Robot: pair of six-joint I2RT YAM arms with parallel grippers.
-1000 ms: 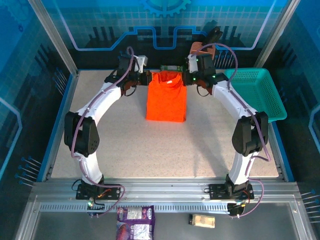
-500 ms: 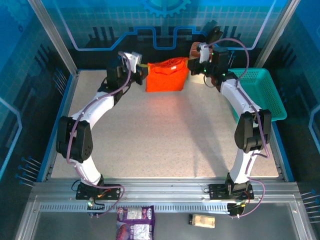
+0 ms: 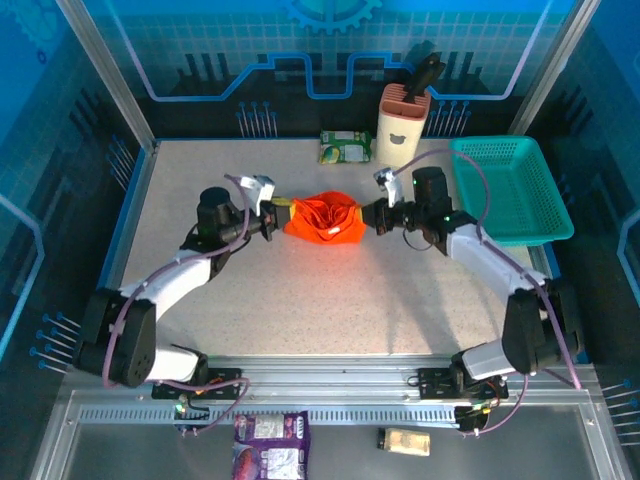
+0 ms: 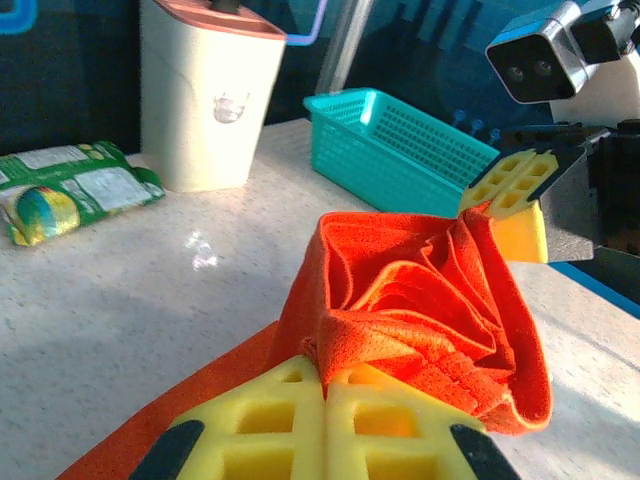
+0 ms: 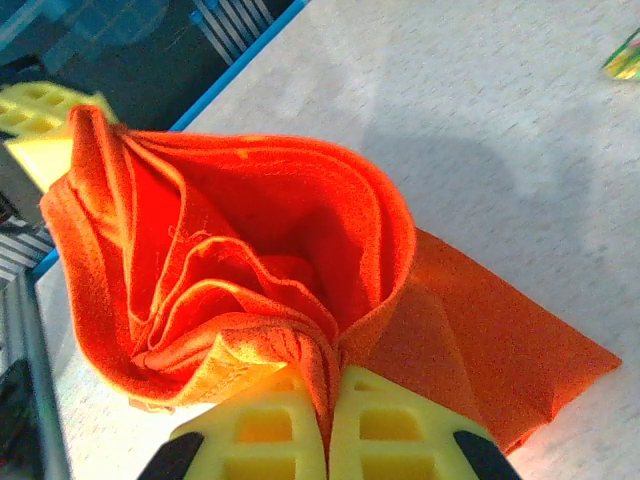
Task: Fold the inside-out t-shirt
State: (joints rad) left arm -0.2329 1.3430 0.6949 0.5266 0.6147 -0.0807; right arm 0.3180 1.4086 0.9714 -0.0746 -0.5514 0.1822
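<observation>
1. Speckled grey table (image 3: pixel 330 300) sits inside a blue-walled, metal-framed booth, and two white arms reach in from its near edge.
2. One bright orange t-shirt (image 3: pixel 322 218) is bunched in folds between the two grippers, over the middle of the table toward the back. In the wrist views a flap of it hangs above the surface.
3. The left gripper (image 3: pixel 278 213) has its yellow fingers pressed together, pinching the shirt's left end.
4. The right gripper (image 3: pixel 368 216) is likewise clamped tight on the shirt's right end, facing the left one.
5. One teal mesh basket (image 3: pixel 510 190) stands at the right edge, well apart from the shirt.
6. One cream canister (image 3: pixel 402 120) with a pinkish top stands at the back. It has a small mark on its front that I cannot read.
7. One green packet (image 3: pixel 345 147) lies just beside the canister, its print too small to read.
8. Two packets lie on the metal ledge in front of the arm bases: a purple packet (image 3: pixel 272 445) and a tan packet (image 3: pixel 405 440), both illegible.
</observation>
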